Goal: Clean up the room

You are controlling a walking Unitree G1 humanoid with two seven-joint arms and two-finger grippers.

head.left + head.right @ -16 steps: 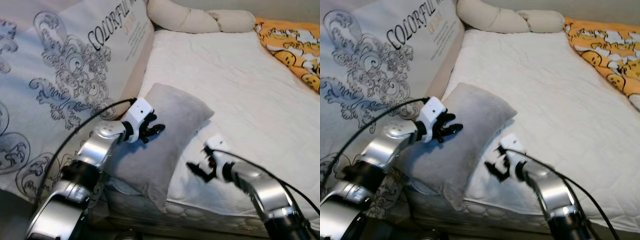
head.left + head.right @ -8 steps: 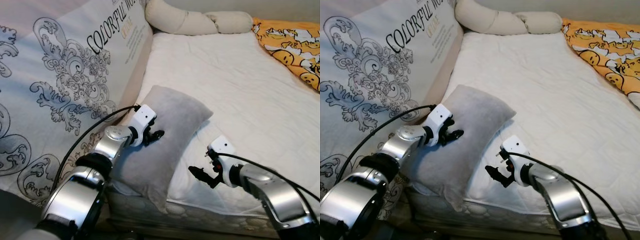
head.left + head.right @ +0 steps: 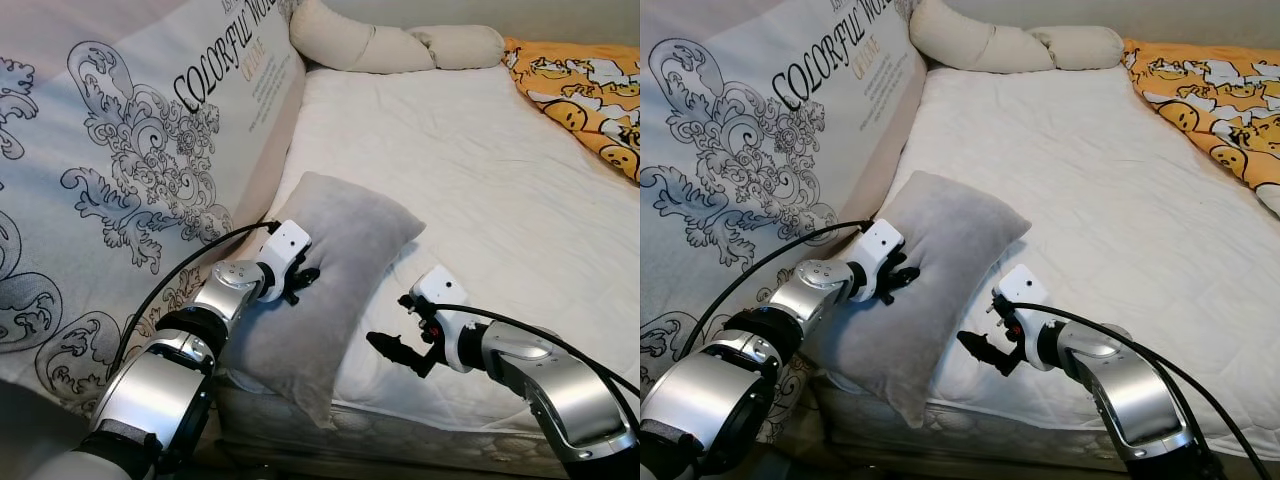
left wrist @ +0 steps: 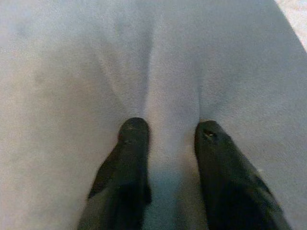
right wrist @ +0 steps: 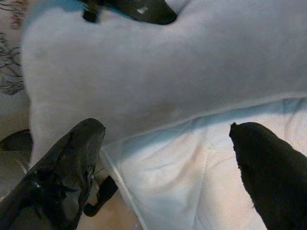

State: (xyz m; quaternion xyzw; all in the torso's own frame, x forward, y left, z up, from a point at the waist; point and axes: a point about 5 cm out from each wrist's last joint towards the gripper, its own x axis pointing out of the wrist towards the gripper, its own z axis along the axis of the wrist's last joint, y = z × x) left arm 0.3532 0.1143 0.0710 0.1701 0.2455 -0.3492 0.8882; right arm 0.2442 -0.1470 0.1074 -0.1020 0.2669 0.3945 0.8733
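A grey pillow (image 3: 345, 250) lies at the near left corner of the white bed (image 3: 480, 160), its lower end hanging over the bed's edge. My left gripper (image 3: 303, 281) presses into the pillow's left side. In the left wrist view its fingers (image 4: 133, 139) pinch a raised fold of the grey fabric (image 4: 170, 96). My right gripper (image 3: 398, 352) hovers low over the sheet just right of the pillow, open wide. The right wrist view shows the pillow's edge (image 5: 144, 81) ahead of its spread fingertips (image 5: 81, 143).
A large white panel with black scroll patterns and lettering (image 3: 130, 150) leans along the bed's left side. Long cream bolsters (image 3: 400, 45) lie at the far end. An orange smiley-print blanket (image 3: 590, 90) covers the far right. The bed's front edge runs below the pillow.
The right gripper has risen a little. The left gripper has slid slightly down the pillow and closed onto a fold. The camera shifted a little.
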